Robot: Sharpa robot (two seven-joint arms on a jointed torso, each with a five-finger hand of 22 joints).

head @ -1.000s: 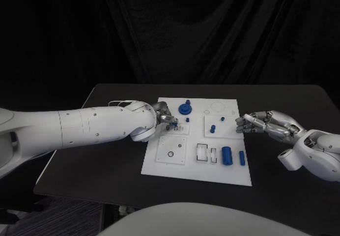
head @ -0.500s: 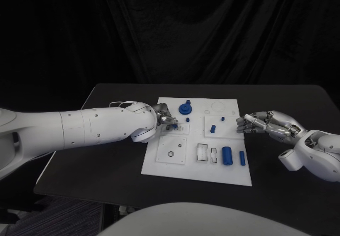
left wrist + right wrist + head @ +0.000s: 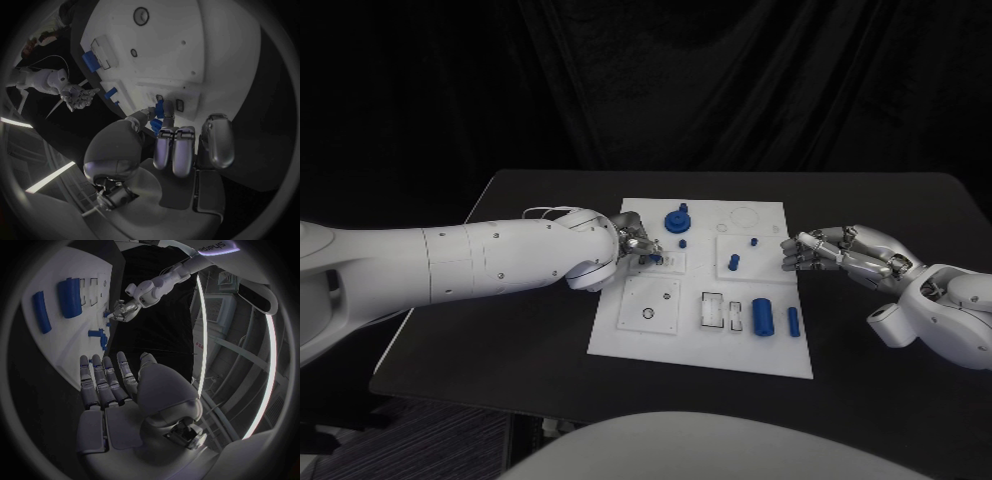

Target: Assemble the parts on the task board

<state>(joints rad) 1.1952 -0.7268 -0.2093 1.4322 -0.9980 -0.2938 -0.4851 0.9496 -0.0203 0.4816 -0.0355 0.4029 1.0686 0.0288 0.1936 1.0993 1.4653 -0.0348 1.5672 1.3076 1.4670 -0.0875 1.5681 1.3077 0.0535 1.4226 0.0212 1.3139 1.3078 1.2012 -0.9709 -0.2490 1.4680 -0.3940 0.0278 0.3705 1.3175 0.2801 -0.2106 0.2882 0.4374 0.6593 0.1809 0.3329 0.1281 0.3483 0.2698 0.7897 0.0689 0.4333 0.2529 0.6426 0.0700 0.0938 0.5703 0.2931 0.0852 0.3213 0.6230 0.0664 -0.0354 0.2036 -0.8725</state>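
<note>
barely any change from a second ago, left hand (image 3: 635, 243) just nudged a touch toward the small slots at the board's left-middle. small blue peg (image 3: 159, 109) pinched in its fingertips (image 3: 164, 131), tip right over the slots, probably lining up to seat it. white task board (image 3: 653, 335) sits mid-table with other blue parts: knob (image 3: 678, 219) up top, fat cylinder (image 3: 762, 315) and thin bar (image 3: 792, 320) lower right. right hand (image 3: 828, 250) parked at the board's right edge, fingers loosely apart, holding nothing, likely staying clear.
</note>
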